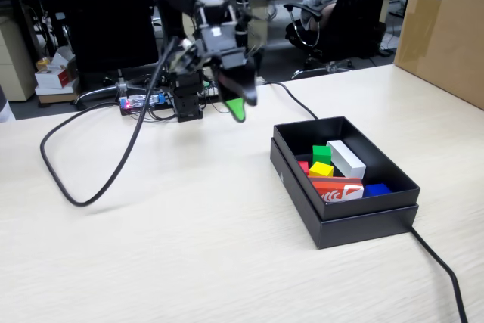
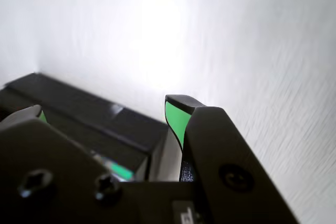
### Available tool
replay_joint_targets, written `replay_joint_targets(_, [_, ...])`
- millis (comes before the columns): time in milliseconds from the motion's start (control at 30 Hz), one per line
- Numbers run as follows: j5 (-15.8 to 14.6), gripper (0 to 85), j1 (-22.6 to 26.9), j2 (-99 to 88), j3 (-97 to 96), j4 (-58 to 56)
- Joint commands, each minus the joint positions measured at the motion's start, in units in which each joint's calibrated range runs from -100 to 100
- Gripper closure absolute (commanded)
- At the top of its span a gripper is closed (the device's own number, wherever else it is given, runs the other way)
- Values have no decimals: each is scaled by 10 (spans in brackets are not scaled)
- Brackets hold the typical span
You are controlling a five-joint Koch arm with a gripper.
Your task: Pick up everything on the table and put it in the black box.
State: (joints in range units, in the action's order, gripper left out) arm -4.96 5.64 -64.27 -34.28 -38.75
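One beige table, office chairs behind, tool raised, empty, slightly parted.

Open table left of black box; cable looping across.

A white block lies inside the box, along its back right, with an orange-red packet flat at the box's front and a blue piece just right of that packet. A black cable runs off from the box's front right corner. Right of the box and behind it stands a brown carton. Far behind the box, black office chairs and desks.
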Motion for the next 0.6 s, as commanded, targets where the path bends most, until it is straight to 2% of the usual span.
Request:
replay_joint_targets(0, [12, 388, -16, -98, -64, 83])
replay_joint_targets(367, [43, 387, -54, -225, -375, 316])
replay_joint_targets(567, [44, 387, -57, -271, -483, 411])
